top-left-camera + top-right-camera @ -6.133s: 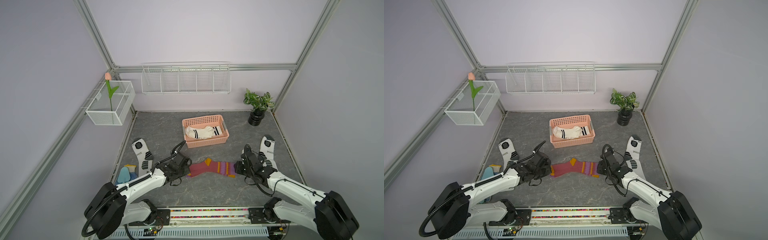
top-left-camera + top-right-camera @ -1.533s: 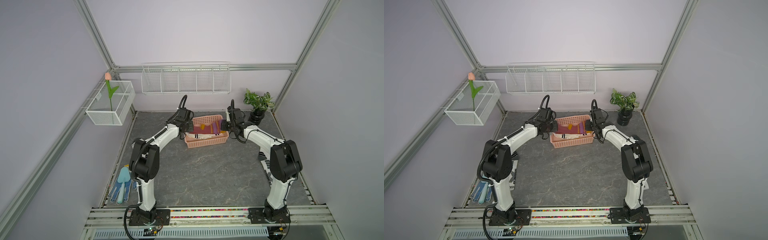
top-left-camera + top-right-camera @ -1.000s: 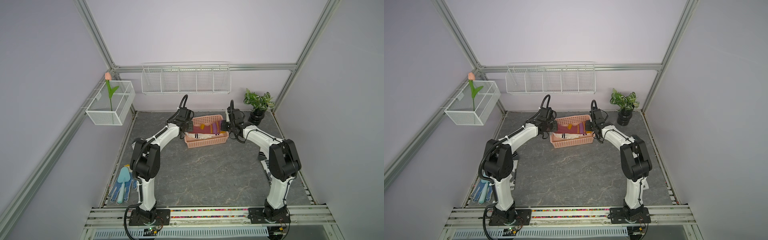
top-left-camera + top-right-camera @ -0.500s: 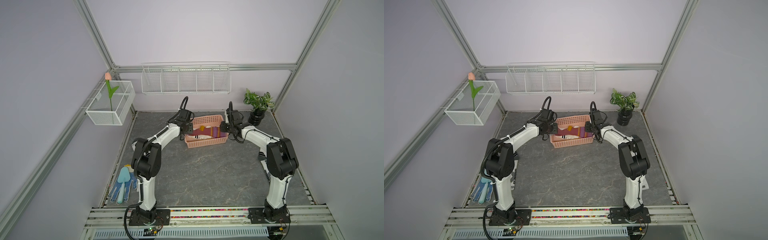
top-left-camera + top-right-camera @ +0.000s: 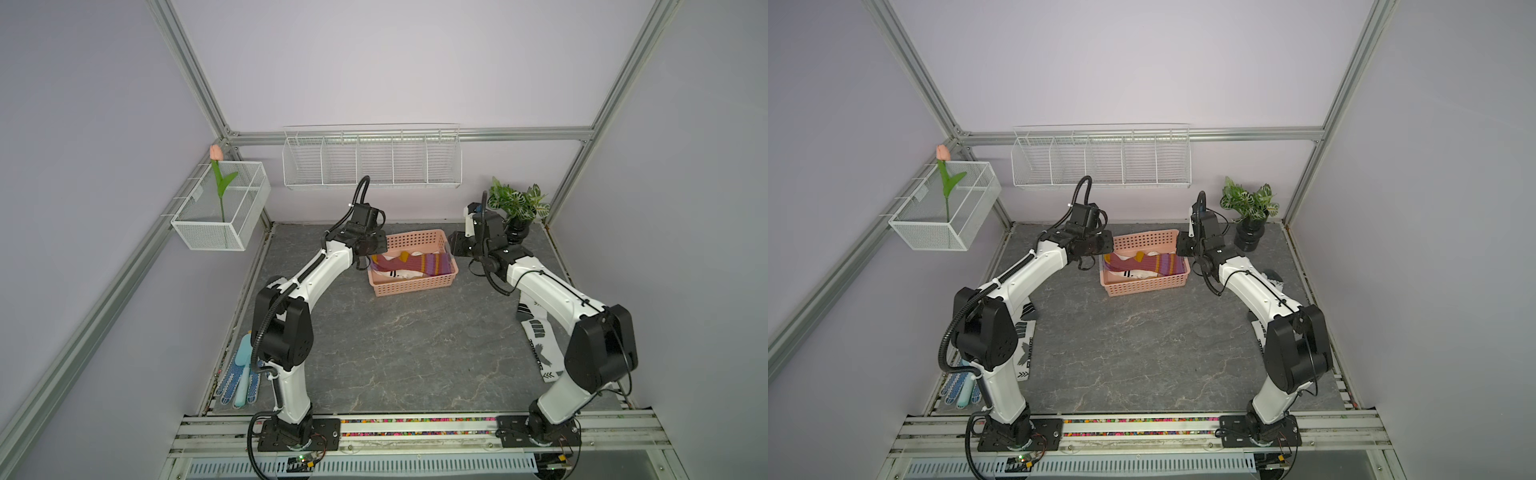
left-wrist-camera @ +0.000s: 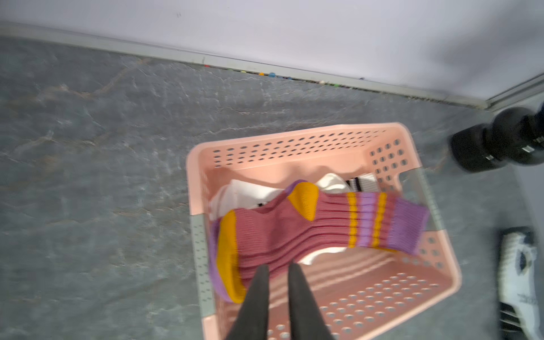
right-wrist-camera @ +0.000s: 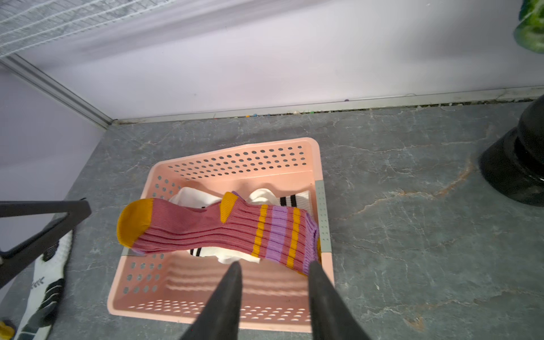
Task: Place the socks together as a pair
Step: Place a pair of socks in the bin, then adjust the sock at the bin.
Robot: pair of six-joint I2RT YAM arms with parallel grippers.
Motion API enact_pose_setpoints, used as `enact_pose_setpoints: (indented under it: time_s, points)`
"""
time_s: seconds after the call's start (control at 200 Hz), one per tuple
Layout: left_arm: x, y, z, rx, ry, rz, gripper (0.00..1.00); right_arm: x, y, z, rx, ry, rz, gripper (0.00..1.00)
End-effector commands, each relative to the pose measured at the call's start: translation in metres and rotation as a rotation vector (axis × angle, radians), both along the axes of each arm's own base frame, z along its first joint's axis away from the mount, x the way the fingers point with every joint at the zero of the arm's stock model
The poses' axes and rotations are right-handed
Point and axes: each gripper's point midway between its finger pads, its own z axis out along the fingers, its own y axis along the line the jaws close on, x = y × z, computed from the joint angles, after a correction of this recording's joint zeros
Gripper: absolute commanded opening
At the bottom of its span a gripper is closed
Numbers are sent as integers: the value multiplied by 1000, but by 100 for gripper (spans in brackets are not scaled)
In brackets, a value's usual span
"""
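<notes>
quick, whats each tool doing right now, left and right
left tool: slightly open, holding nothing
right tool: open, holding nothing, fingers well above the basket

The maroon socks (image 6: pixel 279 232) are lying over the white socks (image 6: pixel 238 191) in the basket (image 6: pixel 294 147) and hiding most of them. In a top view the right arm (image 5: pixel 552 293) is covering part of the sports sock (image 5: pixel 540 353), and the left arm (image 5: pixel 286 332) is covering part of the glove (image 5: pixel 226 384) and the trowel (image 5: pixel 240 392). The left wrist view is looking smeary, and its edge is cutting off the sports sock (image 6: pixel 516 282).
</notes>
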Motion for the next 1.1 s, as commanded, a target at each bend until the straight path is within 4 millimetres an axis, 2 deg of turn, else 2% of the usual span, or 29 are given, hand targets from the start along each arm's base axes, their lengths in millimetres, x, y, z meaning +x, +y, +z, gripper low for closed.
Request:
enact_pose_setpoints:
  time_s: [0.0,0.07,0.19,0.285,0.42,0.695,0.875,1.095]
  points:
    - [-4,-23,-15,-115,87,-41,1,0,8,-45,-5,103,41,30]
    - [-4,-25,-33,-91,121,-34,0,3,20,-58,7,131,76,28]
    - [5,-15,-63,0,150,4,0,13,33,-77,-27,165,104,26]
    - [10,-10,-83,65,177,20,0,21,39,-95,-40,202,111,25]
    - [6,-6,-109,154,221,19,0,28,41,-119,-77,254,102,24]
    - [-4,10,-137,304,277,32,0,31,26,-155,-192,336,44,23]
    - [-5,6,-152,383,276,24,0,34,22,-165,-223,361,27,23]
    - [0,5,-160,436,213,41,0,36,16,-178,-281,401,7,23]
